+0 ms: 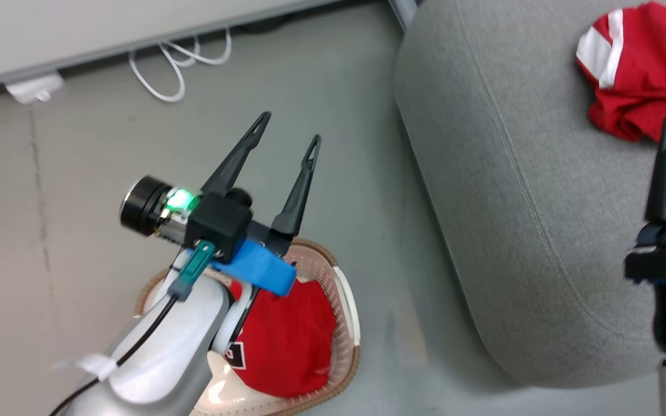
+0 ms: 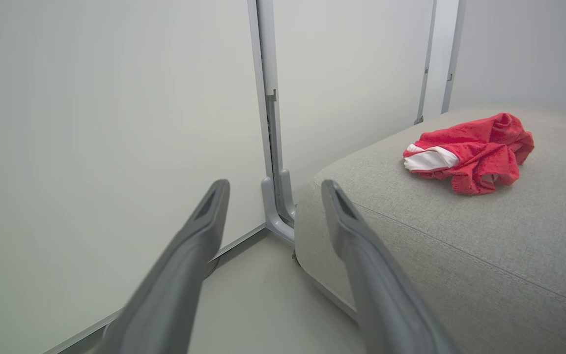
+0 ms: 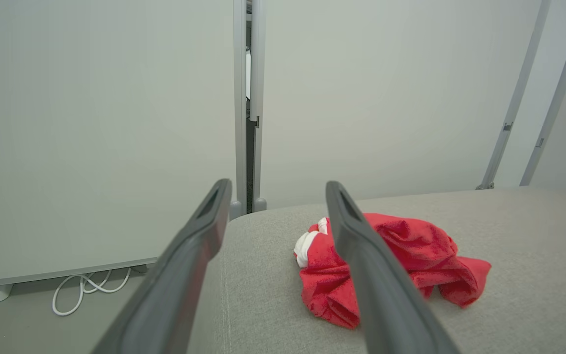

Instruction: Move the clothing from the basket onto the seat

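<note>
One red garment with white trim (image 1: 645, 69) lies crumpled on the grey sofa (image 1: 512, 202). It also shows in the left wrist view as the red garment (image 2: 469, 157) on the sofa (image 2: 460, 246). A second red garment with black-and-white lettering (image 1: 287, 346) sits in the cream basket (image 1: 346, 306) on the floor, partly hidden by my left arm. My left gripper (image 1: 289, 128) is open and empty, held above the basket's far end. My right gripper (image 3: 278, 187) is open and empty over the sofa, just short of the red garment (image 3: 410, 255); one of its fingers (image 1: 665, 173) shows at the head view's right edge.
The basket stands on grey floor (image 1: 107, 144) left of the sofa's rounded edge. A white cable (image 1: 177, 63) and a small white box (image 1: 35, 89) lie by the pale wall panel (image 1: 78, 34). A metal post (image 2: 268, 123) rises behind the sofa's corner.
</note>
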Robot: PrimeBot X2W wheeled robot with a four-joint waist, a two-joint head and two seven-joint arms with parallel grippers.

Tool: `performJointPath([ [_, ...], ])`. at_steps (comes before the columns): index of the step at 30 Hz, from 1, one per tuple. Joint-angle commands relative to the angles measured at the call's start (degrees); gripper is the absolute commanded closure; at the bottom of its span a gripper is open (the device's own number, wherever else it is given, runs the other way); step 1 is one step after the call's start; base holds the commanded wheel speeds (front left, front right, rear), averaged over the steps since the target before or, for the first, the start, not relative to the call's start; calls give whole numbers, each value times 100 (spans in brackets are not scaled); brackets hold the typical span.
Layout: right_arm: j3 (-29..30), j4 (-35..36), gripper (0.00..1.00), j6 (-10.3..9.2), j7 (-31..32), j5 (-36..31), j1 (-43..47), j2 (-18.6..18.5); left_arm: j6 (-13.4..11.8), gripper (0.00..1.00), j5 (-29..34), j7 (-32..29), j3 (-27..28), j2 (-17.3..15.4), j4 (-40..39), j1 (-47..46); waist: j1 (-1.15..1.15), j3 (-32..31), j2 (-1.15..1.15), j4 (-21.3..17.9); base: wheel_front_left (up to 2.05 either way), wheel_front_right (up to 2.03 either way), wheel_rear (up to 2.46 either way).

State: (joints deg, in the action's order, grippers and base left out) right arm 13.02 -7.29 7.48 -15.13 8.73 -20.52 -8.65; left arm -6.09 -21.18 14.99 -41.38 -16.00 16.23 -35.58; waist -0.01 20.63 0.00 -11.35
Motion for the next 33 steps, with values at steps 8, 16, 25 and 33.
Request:
performJointPath([
  [8,-582,311,0,3,-3,-46,766,215,100,0,447,27,1082,205,-402,1129,1,-1046,0,642,0,0,0],
  [16,-802,375,0,3,-3,-109,1255,354,289,0,764,23,2071,524,-598,1928,1,-1463,0,1035,0,0,0],
  [25,-944,323,0,3,-3,-257,1651,503,623,0,1088,23,2872,787,-581,2616,1,-1714,0,1291,0,0,0],
  [33,-1017,197,0,3,-3,-289,1948,567,868,0,1322,23,3299,1024,-589,2968,1,-1885,0,1492,0,0,0],
])
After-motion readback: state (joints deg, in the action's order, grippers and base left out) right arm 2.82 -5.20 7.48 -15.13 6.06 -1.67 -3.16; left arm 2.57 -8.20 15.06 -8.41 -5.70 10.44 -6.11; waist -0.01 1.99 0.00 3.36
